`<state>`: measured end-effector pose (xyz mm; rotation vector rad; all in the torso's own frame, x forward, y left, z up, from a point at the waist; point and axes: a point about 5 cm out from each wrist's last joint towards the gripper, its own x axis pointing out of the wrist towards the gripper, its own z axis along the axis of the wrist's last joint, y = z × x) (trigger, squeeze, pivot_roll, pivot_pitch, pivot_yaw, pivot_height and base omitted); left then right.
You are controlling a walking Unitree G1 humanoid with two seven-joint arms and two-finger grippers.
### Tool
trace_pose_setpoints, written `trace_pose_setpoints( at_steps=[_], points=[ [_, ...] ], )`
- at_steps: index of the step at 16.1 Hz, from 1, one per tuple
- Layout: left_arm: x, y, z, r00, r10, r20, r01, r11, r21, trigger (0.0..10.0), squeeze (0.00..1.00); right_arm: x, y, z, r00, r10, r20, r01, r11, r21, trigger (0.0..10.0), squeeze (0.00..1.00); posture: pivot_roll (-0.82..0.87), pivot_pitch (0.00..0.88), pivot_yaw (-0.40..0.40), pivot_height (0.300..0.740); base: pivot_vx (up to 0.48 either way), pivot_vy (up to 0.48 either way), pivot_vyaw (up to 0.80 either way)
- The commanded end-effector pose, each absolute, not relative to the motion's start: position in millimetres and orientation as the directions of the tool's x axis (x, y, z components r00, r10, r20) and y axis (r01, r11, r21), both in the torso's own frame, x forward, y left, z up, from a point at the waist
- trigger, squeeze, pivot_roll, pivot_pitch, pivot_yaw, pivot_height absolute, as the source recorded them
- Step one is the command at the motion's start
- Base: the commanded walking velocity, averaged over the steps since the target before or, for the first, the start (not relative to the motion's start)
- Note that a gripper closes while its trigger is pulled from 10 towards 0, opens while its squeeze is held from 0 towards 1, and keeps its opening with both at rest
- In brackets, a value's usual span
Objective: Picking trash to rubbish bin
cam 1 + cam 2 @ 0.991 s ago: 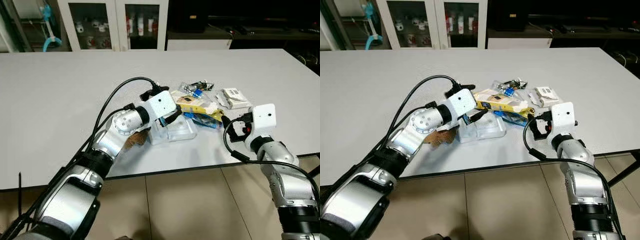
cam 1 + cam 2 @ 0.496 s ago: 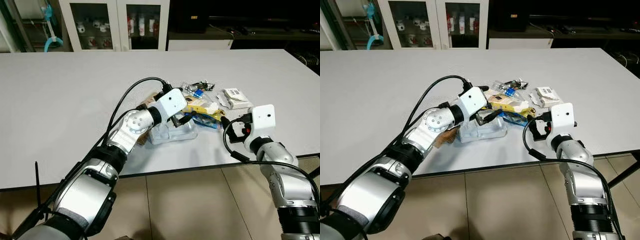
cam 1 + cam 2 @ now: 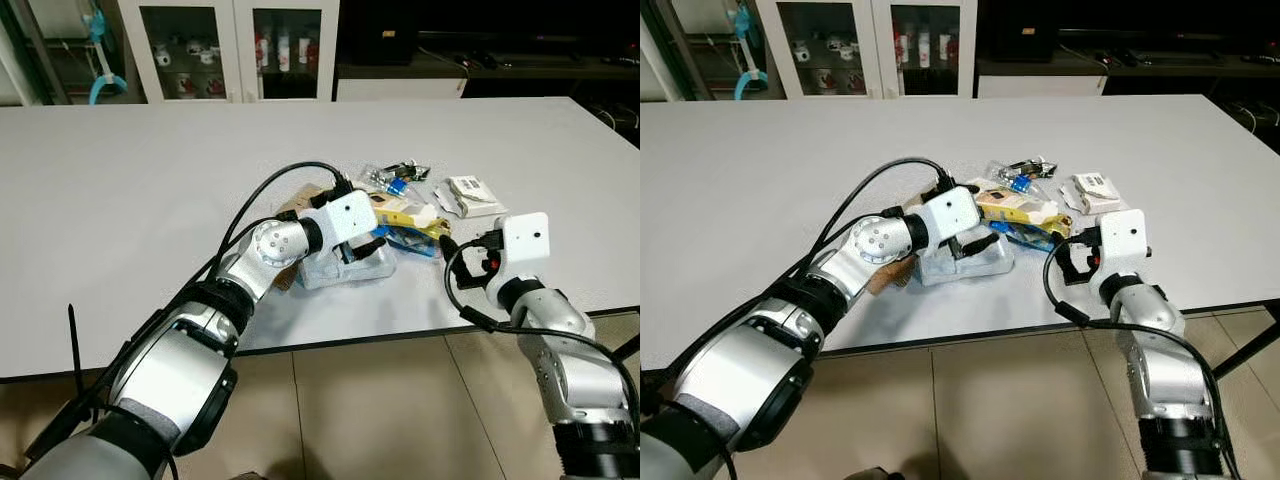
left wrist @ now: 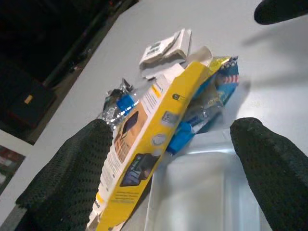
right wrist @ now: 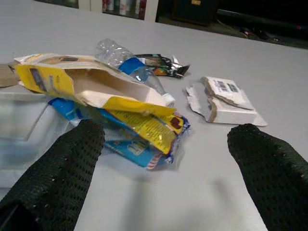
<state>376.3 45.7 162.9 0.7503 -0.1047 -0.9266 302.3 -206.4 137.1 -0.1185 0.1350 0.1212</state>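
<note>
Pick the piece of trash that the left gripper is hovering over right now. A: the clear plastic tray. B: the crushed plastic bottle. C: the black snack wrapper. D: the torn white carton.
A: the left gripper sits with its fingers open over the clear plastic tray, and the left wrist view shows the tray between its two fingers, with the yellow box just beyond.

Left gripper (image 3: 362,248) covers part of clear plastic tray (image 3: 350,270); one fingertip plainly shows past white wrist housing in head views. Brown paper scrap (image 3: 890,272) mostly tucked under left forearm. Yellow box (image 4: 144,144) cut off by frame edge in left wrist view. Crushed bottle (image 5: 126,58) partly behind box. Print on white torn carton (image 5: 226,100) too small to read.
</note>
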Motion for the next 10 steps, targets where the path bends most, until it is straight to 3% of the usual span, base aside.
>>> trace_pose_setpoints(
  at_steps=[1, 10],
  points=[
    [378, 39, 173, 0.604, -0.765, -0.224, 0.675, 0.342, 0.653, 10.0, 0.00, 300, -207, 139, 0.985, 0.102, -0.138, -0.116, 0.988, -0.098, 10.0, 0.00, -0.11, 0.033, 0.012, 0.740, 0.000, 0.000, 0.00],
    [379, 10, 186, 0.602, -0.769, -0.216, 0.668, 0.336, 0.664, 10.0, 0.00, 275, -197, 132, 0.981, 0.098, -0.167, -0.109, 0.992, -0.059, 10.0, 0.00, -0.16, 0.136, 0.045, 0.740, 0.000, 0.000, 0.00]
  ],
)
